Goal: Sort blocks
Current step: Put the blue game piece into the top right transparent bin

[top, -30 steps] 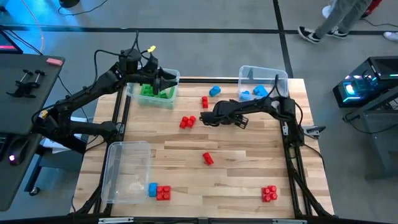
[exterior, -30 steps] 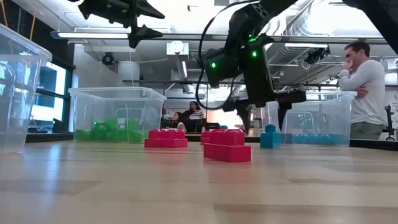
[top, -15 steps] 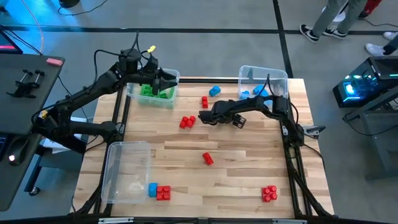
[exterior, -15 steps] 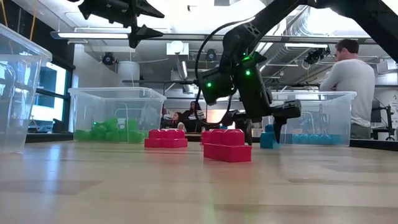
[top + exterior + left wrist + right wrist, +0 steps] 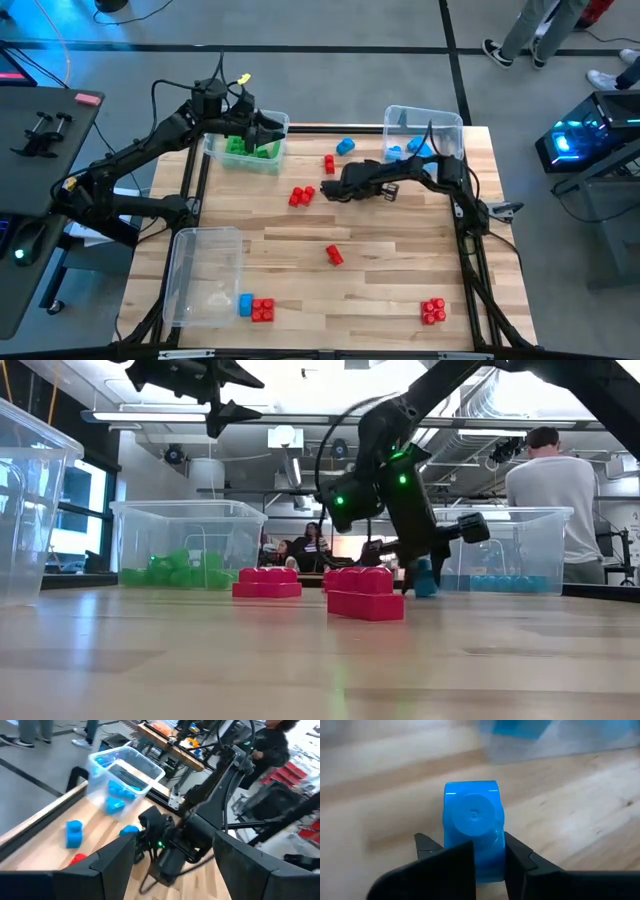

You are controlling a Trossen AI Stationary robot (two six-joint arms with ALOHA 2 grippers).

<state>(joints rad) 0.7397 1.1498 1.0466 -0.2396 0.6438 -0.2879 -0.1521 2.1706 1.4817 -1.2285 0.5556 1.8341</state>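
My right gripper point(image 5: 330, 190) is down at the table's far middle, shut on a small blue block point(image 5: 472, 820). That block also shows in the low view point(image 5: 425, 577) and beside the gripper in the left wrist view point(image 5: 129, 830); the gripper hides it in the high view. My left gripper point(image 5: 262, 130) hangs open above the bin of green blocks point(image 5: 245, 145), with nothing between its fingers point(image 5: 105, 865). Red blocks point(image 5: 302, 196) point(image 5: 334, 255) and another blue block point(image 5: 345, 147) lie loose on the table. My right gripper pinches the blue block's two opposite side walls point(image 5: 497, 835) between its two fingers point(image 5: 517, 852). It comes slanting down from the table's right side. The block stands on the table with its round stud point(image 5: 472, 812) up.
A clear bin holding blue blocks point(image 5: 425, 130) stands at the far right, and a clear bin point(image 5: 205, 275) at the near left. A blue and red cluster point(image 5: 257, 308) and a red cluster point(image 5: 433, 311) lie near the front edge. People stand beyond the table point(image 5: 550, 500).
My right gripper has sunk toward the table, rolled a little, and shut on the blue block, which stays standing where it was.
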